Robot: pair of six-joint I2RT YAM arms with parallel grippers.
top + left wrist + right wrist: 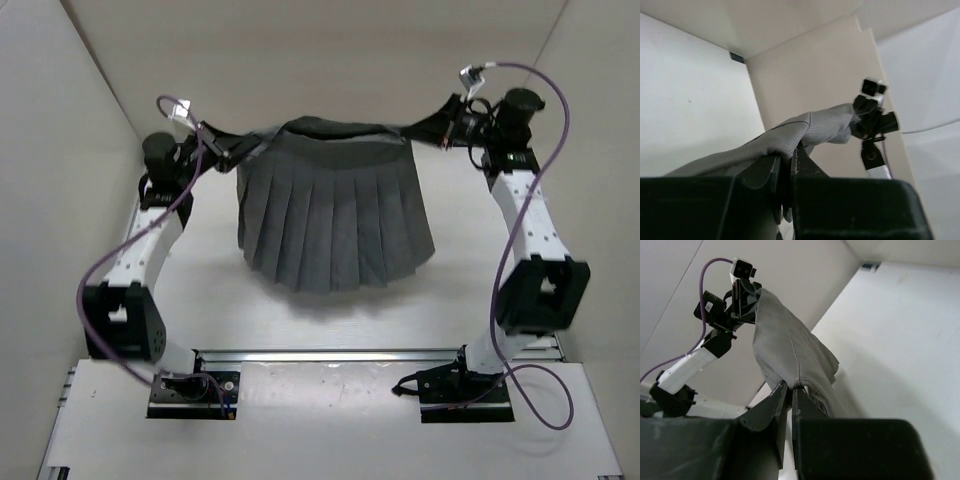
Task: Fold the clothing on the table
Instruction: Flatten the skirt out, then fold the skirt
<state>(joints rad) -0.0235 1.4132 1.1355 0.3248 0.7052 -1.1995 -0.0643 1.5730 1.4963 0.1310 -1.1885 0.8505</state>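
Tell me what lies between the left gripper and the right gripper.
The clothing: its top edge stretches from the left gripper to the right gripper, each shut on a corner. The top external view shows it best.

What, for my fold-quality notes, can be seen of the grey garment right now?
The clothing is a plain mid-grey pleated skirt of soft fabric with a darker top edge. It hangs spread out, pleats fanning toward a wavy hem, its shadow on the table below. The left hand and right hand each pinch one end of that edge, stretching it between them. Whether the hem touches the table is unclear.
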